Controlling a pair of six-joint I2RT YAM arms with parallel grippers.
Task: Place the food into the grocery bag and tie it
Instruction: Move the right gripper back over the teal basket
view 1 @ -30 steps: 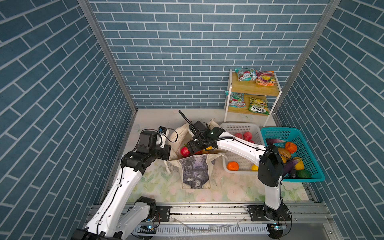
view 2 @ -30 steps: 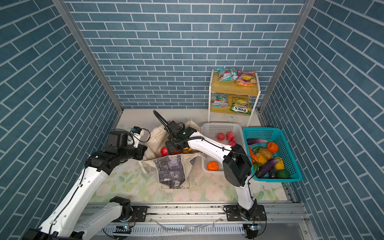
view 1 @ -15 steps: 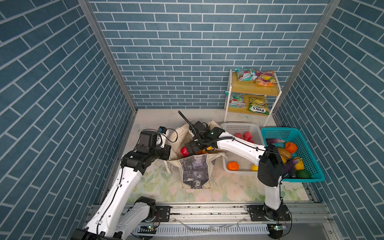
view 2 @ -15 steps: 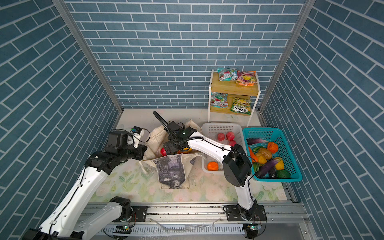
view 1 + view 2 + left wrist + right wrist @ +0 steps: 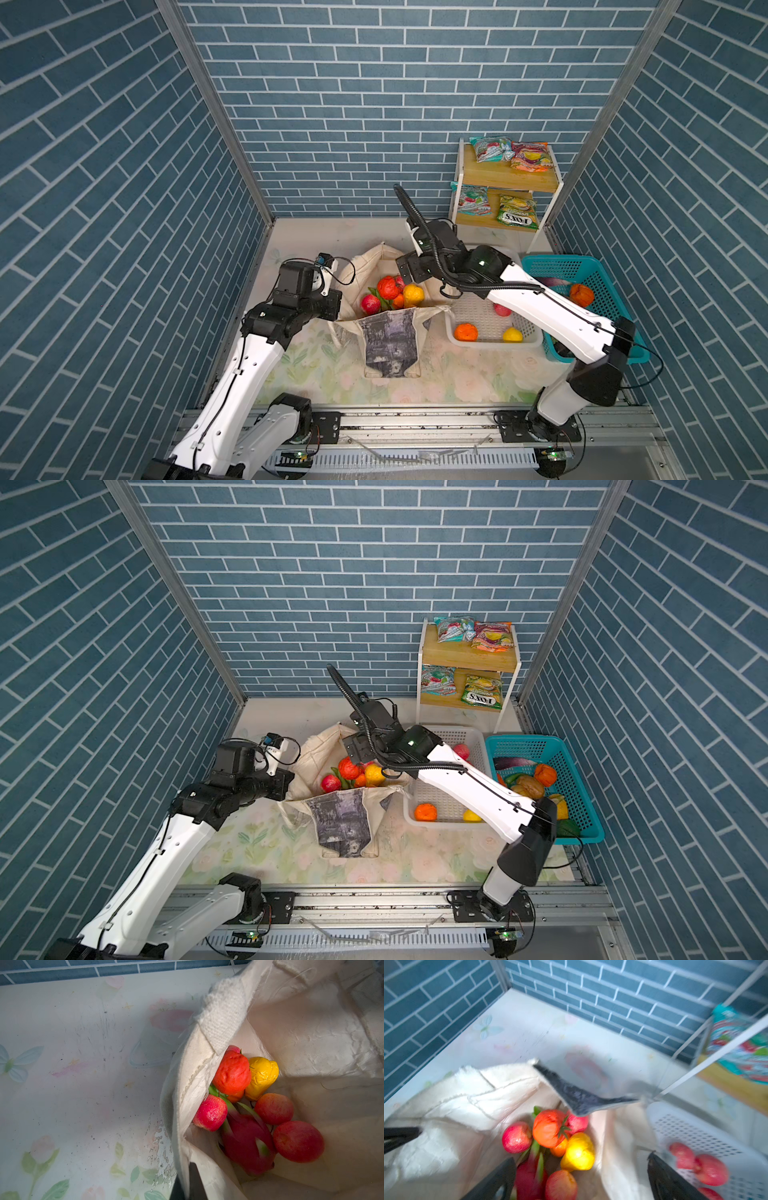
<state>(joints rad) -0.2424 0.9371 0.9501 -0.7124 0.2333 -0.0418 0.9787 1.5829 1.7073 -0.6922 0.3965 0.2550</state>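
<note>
— Well, where's the grocery bag (image 5: 390,340)?
— Open on the surface (image 5: 316,365), between both arms; 3 red apples (image 5: 274,1108), 1 yellow pear (image 5: 261,1076) and 1 dragon fruit (image 5: 247,1147) lie inside.
— And the jaws?
— Left gripper (image 5: 332,301): jaws pressed together, pinching the bag's rim. Right gripper (image 5: 581,1159): jaws spread wide above the bag's mouth, empty.
— Outside it?
— 1 orange (image 5: 465,331) sits in the white basket (image 5: 490,343) just beside.

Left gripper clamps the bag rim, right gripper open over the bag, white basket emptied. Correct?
No: the white basket isn't emptied; both top views show an orange, a yellow pear and a red apple in it. Left gripper on the grocery bag rim, right gripper open: correct.
</note>
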